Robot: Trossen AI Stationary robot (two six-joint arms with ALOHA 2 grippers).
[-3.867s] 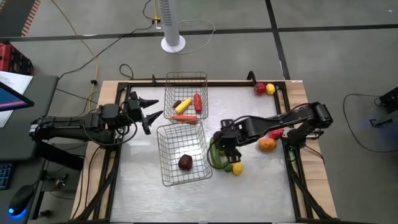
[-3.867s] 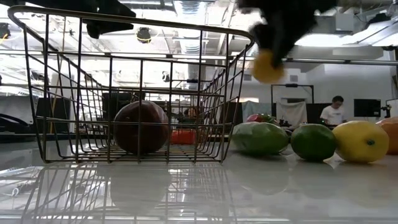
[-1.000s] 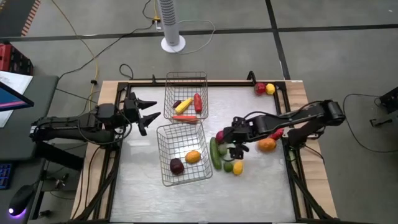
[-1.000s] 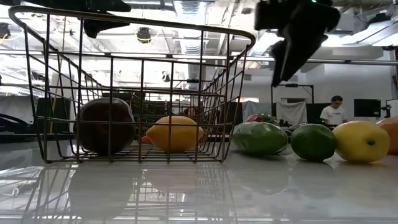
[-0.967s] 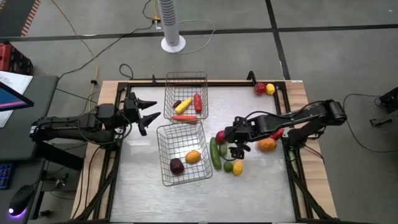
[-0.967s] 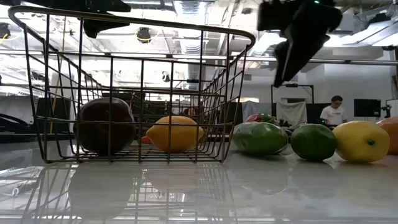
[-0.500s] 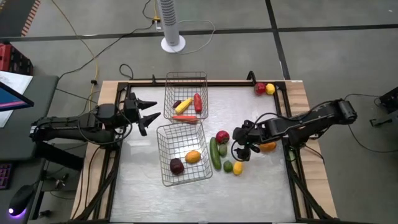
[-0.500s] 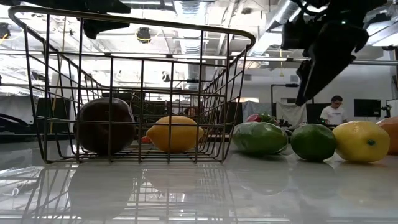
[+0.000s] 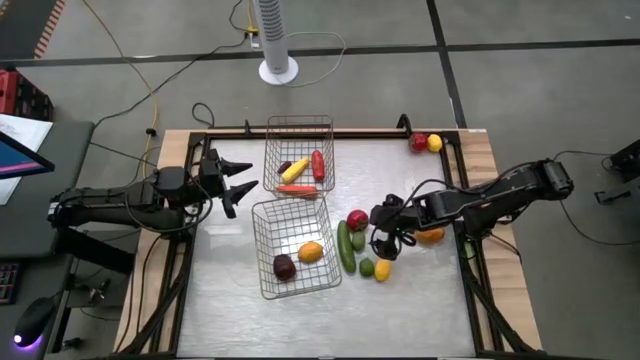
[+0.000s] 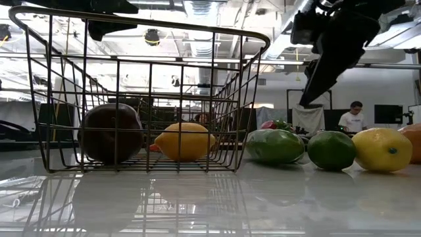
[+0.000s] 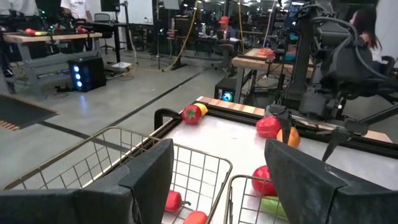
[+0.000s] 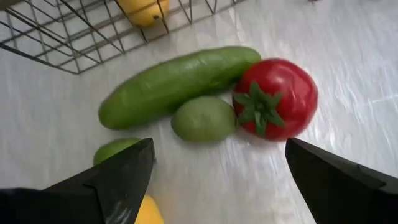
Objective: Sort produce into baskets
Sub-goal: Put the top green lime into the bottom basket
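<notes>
Now the nearer basket [image 9: 292,248] holds a dark purple round fruit [image 9: 285,266] and a yellow-orange lemon [image 9: 311,251], while the farther basket [image 9: 299,154] holds a red pepper [image 9: 318,165], a yellow piece and an orange carrot. On the bench [image 9: 250,310] just right of the nearer basket lie a long green cucumber [image 12: 177,81], a smooth red tomato [image 12: 275,98] with a green star-shaped stem touching the cucumber's end, two small limes and a yellow lemon [image 9: 381,270]; an orange fruit [image 9: 431,235] sits farther right. A second ago the right tool hovered nearer the basket; it has since drawn back toward the right, and the tomato once under it now lies uncovered. The right tool [image 9: 383,228] hangs above this cluster, its fingers [image 12: 118,180] spread wide and empty, touching nothing. The left tool [image 9: 235,178] waits left of the baskets, fingers likewise parted and empty
</notes>
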